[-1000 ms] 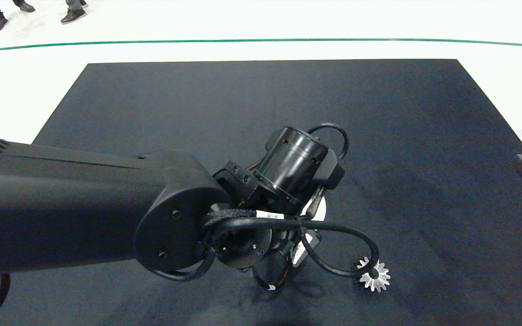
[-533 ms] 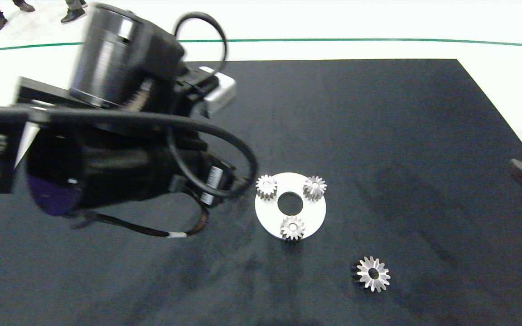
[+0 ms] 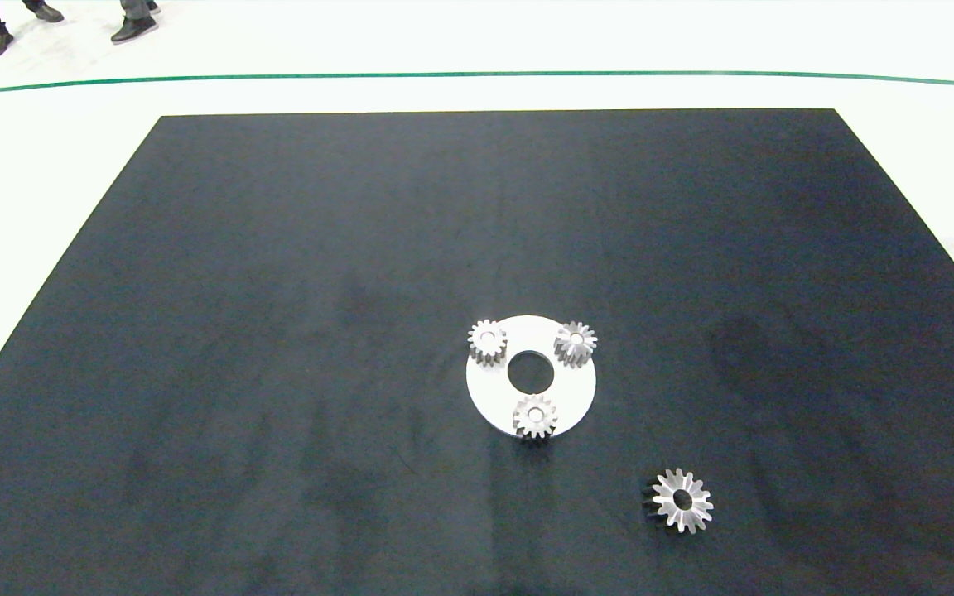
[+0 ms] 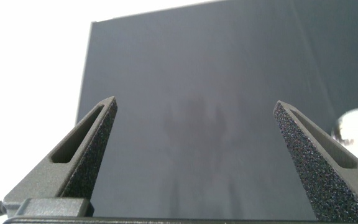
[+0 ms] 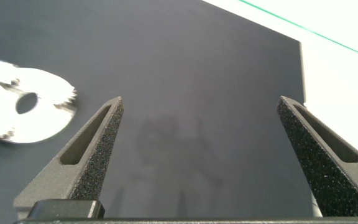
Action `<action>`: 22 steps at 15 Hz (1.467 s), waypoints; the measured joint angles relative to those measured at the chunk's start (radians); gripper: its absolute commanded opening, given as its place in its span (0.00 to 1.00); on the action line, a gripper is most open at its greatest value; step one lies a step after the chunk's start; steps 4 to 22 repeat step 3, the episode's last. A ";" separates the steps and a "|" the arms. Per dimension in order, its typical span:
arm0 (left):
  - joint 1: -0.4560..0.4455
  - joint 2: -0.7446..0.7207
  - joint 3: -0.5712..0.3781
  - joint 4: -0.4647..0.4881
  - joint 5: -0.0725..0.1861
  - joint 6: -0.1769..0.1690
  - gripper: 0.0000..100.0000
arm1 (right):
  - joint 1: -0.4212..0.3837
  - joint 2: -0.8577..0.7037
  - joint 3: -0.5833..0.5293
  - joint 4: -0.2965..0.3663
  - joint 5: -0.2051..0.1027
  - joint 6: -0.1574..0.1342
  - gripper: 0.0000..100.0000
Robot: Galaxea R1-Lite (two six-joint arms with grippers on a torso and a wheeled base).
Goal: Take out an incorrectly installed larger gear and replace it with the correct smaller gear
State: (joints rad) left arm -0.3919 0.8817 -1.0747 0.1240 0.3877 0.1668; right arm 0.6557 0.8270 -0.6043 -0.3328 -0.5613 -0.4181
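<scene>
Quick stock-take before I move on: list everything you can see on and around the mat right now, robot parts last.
mat: one, black, covering the table centre.
disc: one, white, round with a centre hole, on the mat near the middle.
small gears: three, silver, standing on the disc around its hole, at and.
larger gear: one, silver with long pointed teeth, lying on the mat apart from the disc, nearer the robot and toward its right.
green line: one, on the white floor beyond the mat.
person's shoes: dark, at the far left of the floor.
left gripper: open, empty, above bare mat.
right gripper: open, empty, above bare mat, disc off to one side.
</scene>
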 measured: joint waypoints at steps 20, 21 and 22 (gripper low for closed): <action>0.050 -0.224 0.053 0.089 0.000 0.037 1.00 | -0.151 -0.125 0.098 0.007 -0.010 -0.006 1.00; 0.050 -0.224 0.053 0.089 0.000 0.037 1.00 | -0.151 -0.125 0.098 0.007 -0.010 -0.006 1.00; 0.050 -0.224 0.053 0.089 0.000 0.037 1.00 | -0.151 -0.125 0.098 0.007 -0.010 -0.006 1.00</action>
